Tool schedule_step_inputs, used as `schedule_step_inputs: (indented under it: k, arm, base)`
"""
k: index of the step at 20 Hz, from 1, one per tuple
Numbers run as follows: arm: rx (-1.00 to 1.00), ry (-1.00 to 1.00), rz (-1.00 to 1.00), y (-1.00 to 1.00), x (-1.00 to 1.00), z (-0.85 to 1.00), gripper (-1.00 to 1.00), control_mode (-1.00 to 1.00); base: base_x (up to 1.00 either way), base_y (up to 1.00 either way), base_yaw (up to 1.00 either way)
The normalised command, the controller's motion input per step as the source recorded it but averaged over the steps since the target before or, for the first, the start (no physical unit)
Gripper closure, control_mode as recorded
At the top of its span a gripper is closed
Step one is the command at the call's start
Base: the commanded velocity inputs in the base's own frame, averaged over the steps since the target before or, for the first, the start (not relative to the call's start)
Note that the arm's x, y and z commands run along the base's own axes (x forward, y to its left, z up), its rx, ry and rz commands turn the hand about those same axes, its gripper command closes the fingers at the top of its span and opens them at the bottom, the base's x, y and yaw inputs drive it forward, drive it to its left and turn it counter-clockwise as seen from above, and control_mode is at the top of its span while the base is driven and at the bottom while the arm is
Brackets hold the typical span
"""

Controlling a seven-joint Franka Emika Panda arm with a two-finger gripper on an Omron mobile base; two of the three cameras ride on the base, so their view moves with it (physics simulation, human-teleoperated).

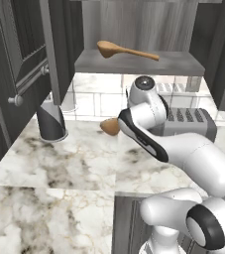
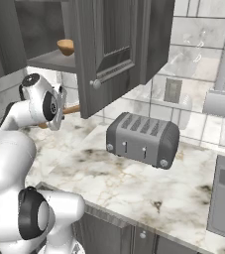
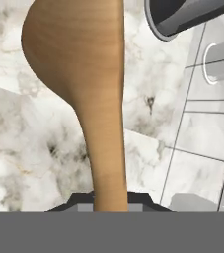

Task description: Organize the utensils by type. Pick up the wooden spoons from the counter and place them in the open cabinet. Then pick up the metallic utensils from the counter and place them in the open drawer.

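One wooden spoon (image 3: 91,99) sits clamped by its handle in the nearly closed tool (image 3: 110,200), lifted above the marble table (image 1: 59,163) with its bowl toward the left, while a second spoon (image 1: 121,49) lies on the open cabinet's shelf (image 1: 183,64).

Bench (image 1: 59,173): white marble slab with grey and brown veins, running along a tiled wall.
- Toaster (image 2: 142,139): grey, four slots, standing on the bench near the wall, under the open cabinet door in the right base view.
- Dark cylindrical vessel (image 1: 51,121): standing upright on the bench by the left cabinet side.

Cabinet shelf (image 1: 183,64): lighter grey board inside the open wall cabinet, above the bench.
- Wooden spoon (image 1: 124,50): light brown, lying flat on the shelf, oval bowl to the left, handle pointing right.
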Motion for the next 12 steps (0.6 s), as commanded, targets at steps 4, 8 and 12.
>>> schedule_step_inputs:
  k: [4, 8, 12]
  arm:
    - [0.00, -0.18, 0.00, 0.04, 0.22, 0.67, 1.00, -1.00]
    - [0.00, -0.37, -0.02, 0.03, 0.44, 0.53, 1.00, -1.00]
    - [0.00, -0.40, -0.06, 0.14, 0.54, 0.56, 1.00, -1.00]
  base:
    - [0.00, 0.00, 0.00]
    - [0.00, 0.00, 0.00]
    - [0.00, 0.00, 0.00]
